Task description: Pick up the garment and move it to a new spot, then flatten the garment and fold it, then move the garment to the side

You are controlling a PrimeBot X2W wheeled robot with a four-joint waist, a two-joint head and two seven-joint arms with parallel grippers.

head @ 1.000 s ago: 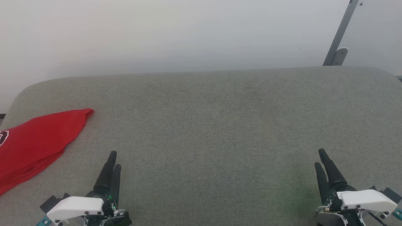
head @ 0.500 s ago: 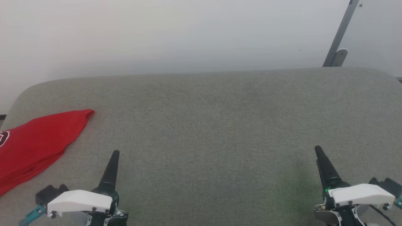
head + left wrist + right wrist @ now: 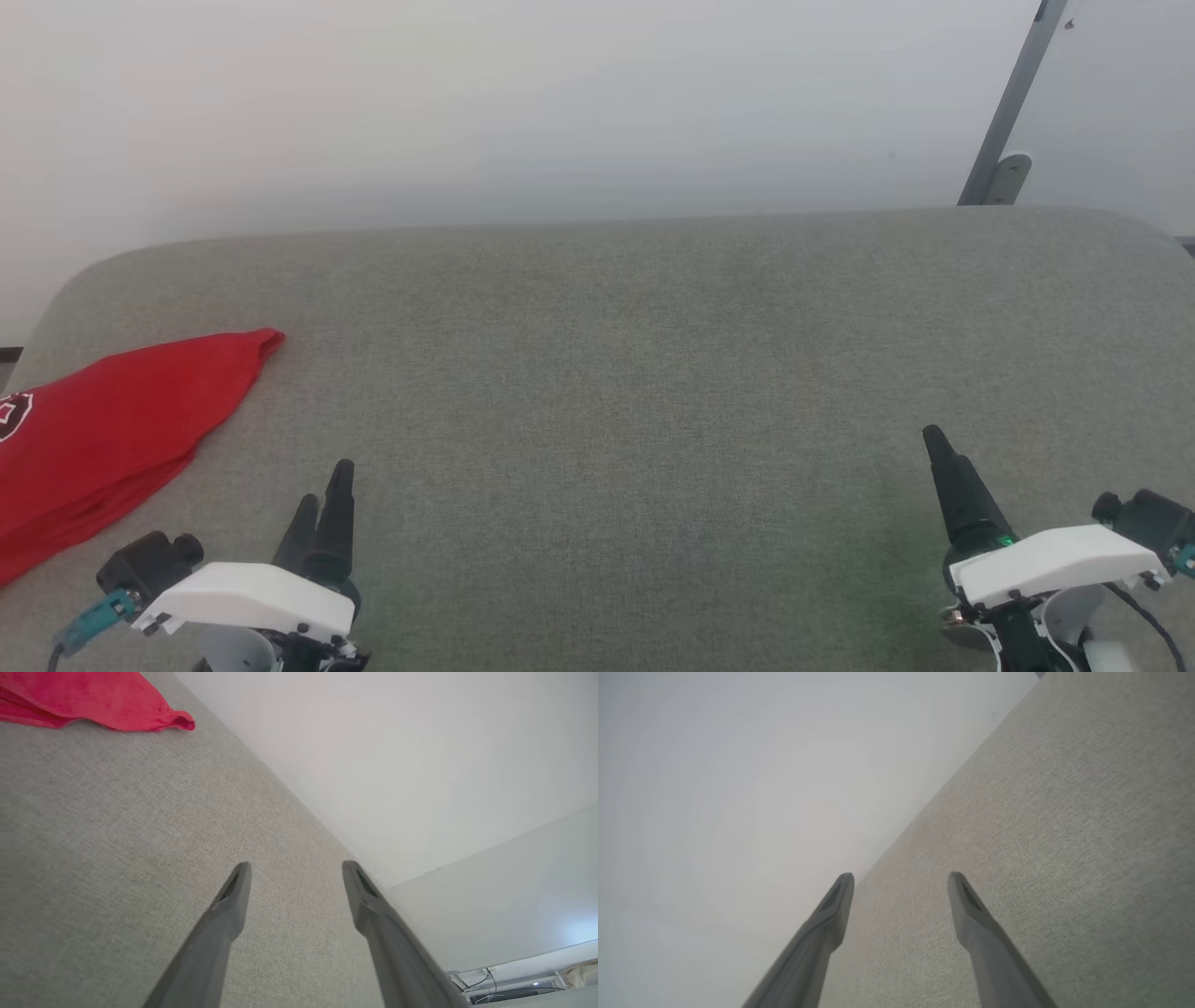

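Two grippers are being held low over the grey surface (image 3: 597, 373), and nothing is being carried by either.

Far left: the garment (image 3: 103, 429) is lying bunched on the surface, partly cut off by the head view's edge, with a scrap of white-outlined print showing there. It is untouched and well apart from both grippers, so the pick-up is judged not yet begun.

Left of centre: the left gripper (image 3: 325, 485) is being held near the front edge, pointing away from the robot. In the left wrist view its fingers (image 3: 229, 905) are being held spread, with bare cloth between them and the garment's tip at the upper left corner. This gripper is judged the likelier one for the first grasp, the garment lying on its side.

Centre: the broad middle of the surface is judged the probable new spot for flattening.

Right: the right gripper (image 3: 936, 441) is being held likewise, low and forward. In the right wrist view its fingers (image 3: 971, 914) are spread, pinching nothing.

Far right: a grey bar (image 3: 1013, 103) is leaning up against the wall (image 3: 467, 112).
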